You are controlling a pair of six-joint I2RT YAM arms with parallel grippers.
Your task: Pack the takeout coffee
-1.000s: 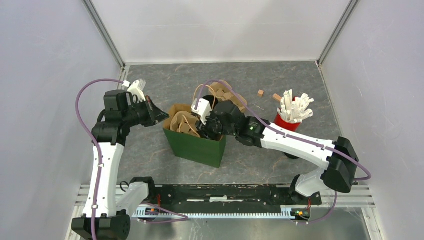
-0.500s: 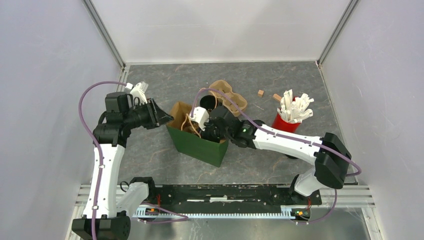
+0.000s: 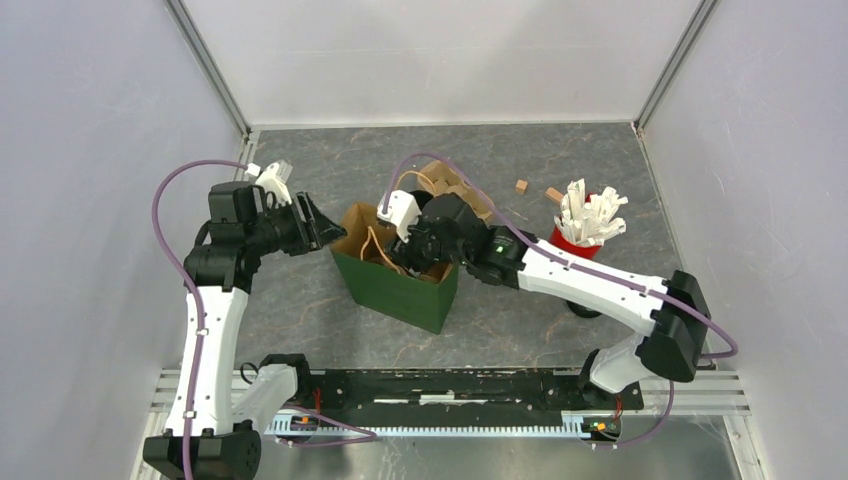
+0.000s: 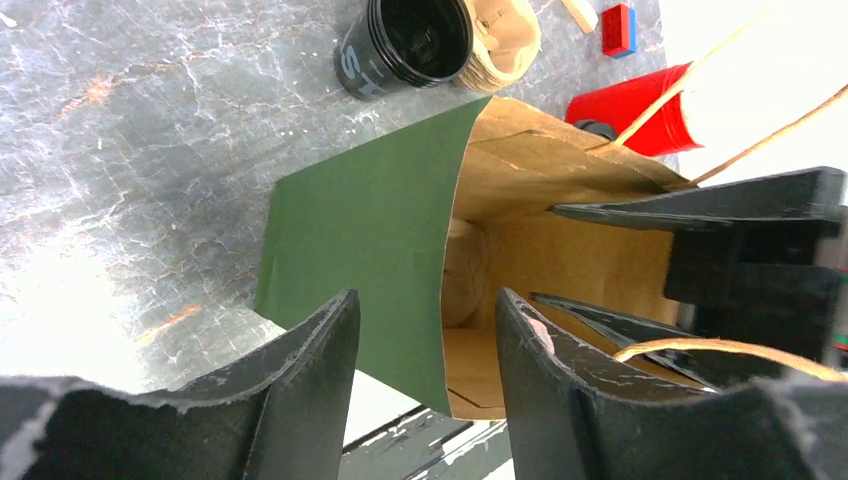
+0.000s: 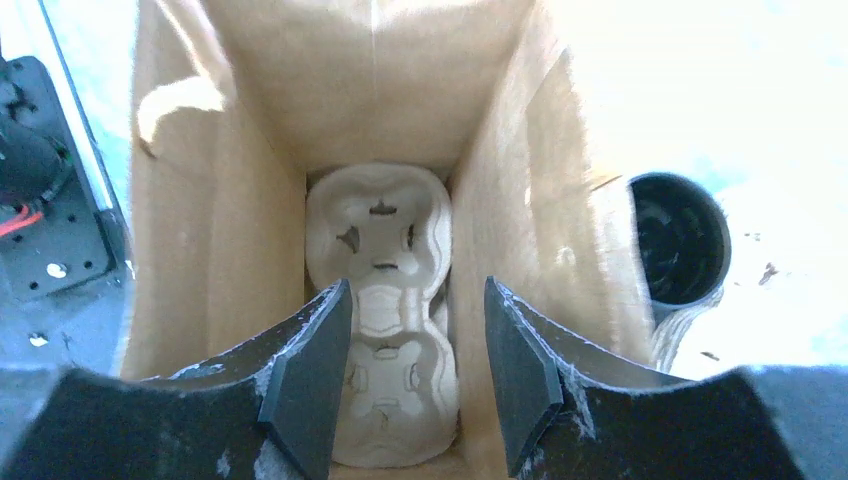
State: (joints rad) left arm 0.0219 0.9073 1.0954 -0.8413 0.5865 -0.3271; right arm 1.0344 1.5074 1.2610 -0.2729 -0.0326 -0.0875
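So the takeout coffee (image 5: 680, 240) isn't packed yet. It's sitting on the desk (image 4: 150, 120) just outside the far side of the green paper bag (image 3: 395, 290), right beside a pulp carrier (image 4: 500, 35). In the right wrist view it's off to the right of the right jaws, on the other side of the bag wall, with its round top facing up, so I'd call its long axis vertical. The right jaws hang over the bag mouth, spread fairly wide and holding nothing. A second carrier (image 5: 380, 230) lies flat on the bag's bottom below them. The right arm looks like the closer one to me. The left jaws are apart too, straddling the bag's left rim, and I can't tell if they touch it.
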